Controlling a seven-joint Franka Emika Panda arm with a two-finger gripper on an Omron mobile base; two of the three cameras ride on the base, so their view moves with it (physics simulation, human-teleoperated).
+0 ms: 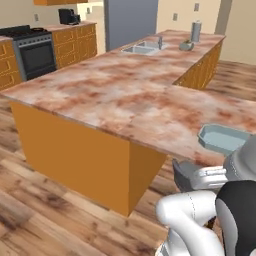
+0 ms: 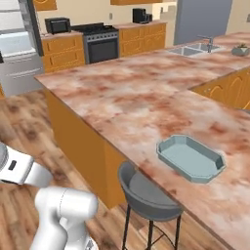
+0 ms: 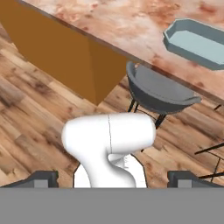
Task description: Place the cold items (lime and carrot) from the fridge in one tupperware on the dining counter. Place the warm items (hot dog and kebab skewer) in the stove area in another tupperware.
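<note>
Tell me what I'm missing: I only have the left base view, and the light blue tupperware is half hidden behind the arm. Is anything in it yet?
Observer: No. In the right base view the tupperware lies in full sight on the dining counter, and it is empty.
Operator: What is the grey shape below the counter edge?
Observer: A grey stool on thin dark legs, tucked under the counter just left of the tupperware.
Operator: Are the jaws open?
Observer: Yes. In the hand view the gripper stands wide open with nothing between its fingertips.
Operator: Where is the fridge?
Observer: At the far left of the right base view, a steel fridge stands beyond the counter's end.
</note>
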